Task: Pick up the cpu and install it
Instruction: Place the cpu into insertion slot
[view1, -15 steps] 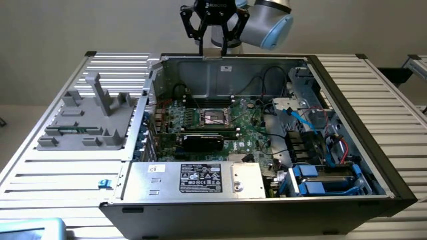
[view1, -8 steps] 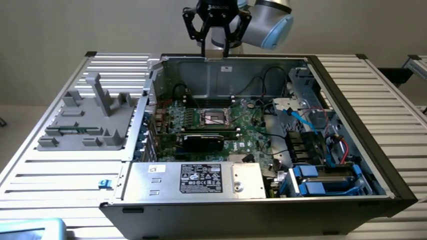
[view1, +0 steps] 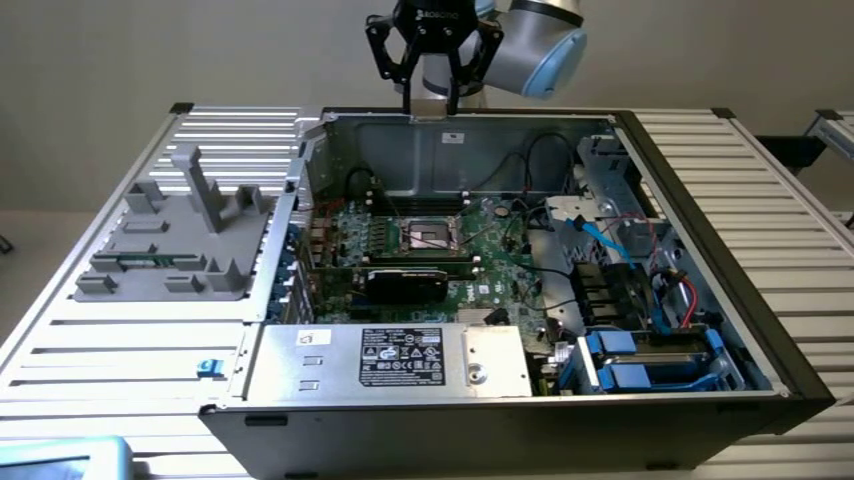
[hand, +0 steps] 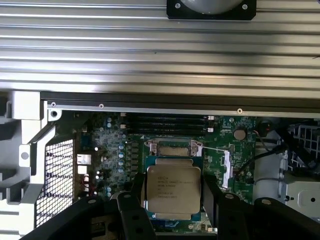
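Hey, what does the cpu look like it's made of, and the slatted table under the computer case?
The cpu, held in the gripper: a silver-grey metal lid, going by its dull sheen and printed lettering, over a green edge that is likely circuit-board laminate. The table: probably bare aluminium, judging by its pale ribbed slats with soft highlights.
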